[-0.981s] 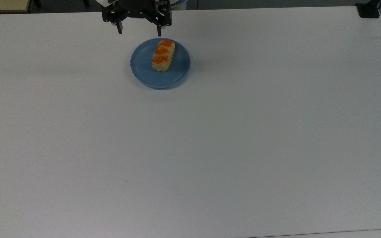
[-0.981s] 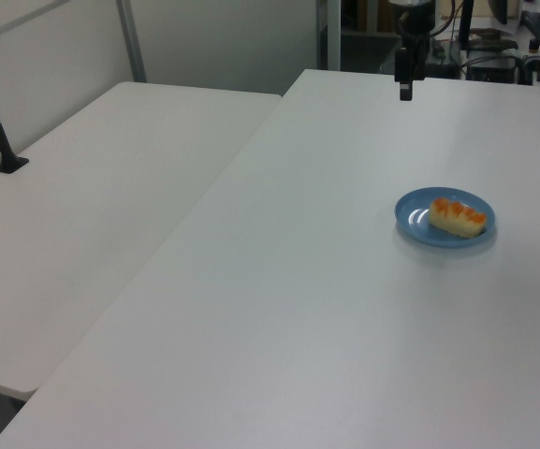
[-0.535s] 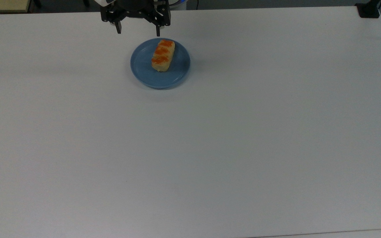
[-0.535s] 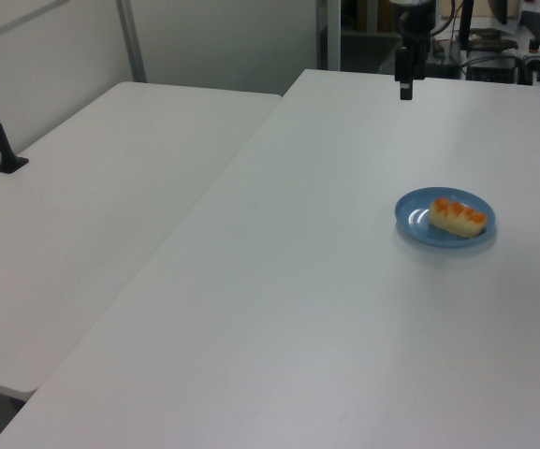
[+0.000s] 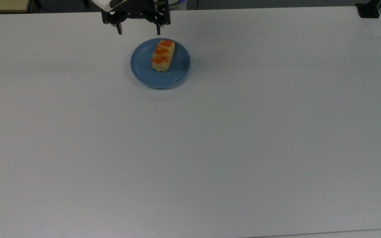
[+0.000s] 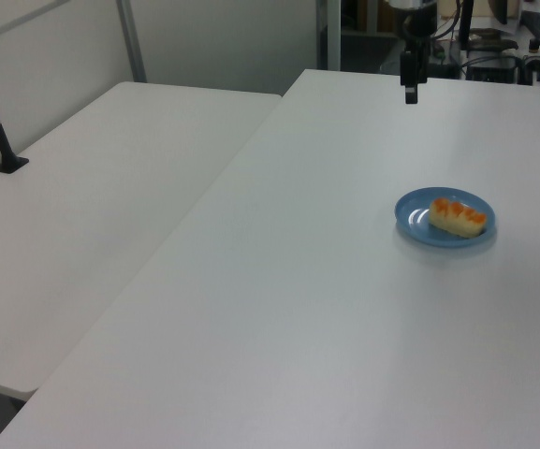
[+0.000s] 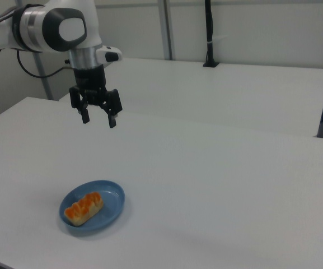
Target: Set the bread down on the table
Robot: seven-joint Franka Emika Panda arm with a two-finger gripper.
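Comparing with a second ago, we see the tool [image 5: 138,32] barely shifted, jaws wide, near the worktop's [image 5: 243,138] far edge; the bread [image 5: 163,55] remains on the blue plate [image 5: 141,67], ungrasped.

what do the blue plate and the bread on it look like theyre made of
The round blue plate looks like glazed ceramic or hard plastic: an even colour with a soft sheen along its raised rim. The small oblong pale-yellow bread has a matte, crumb-like side and shinier orange-red patches on top; whether it is real or a toy is unclear.
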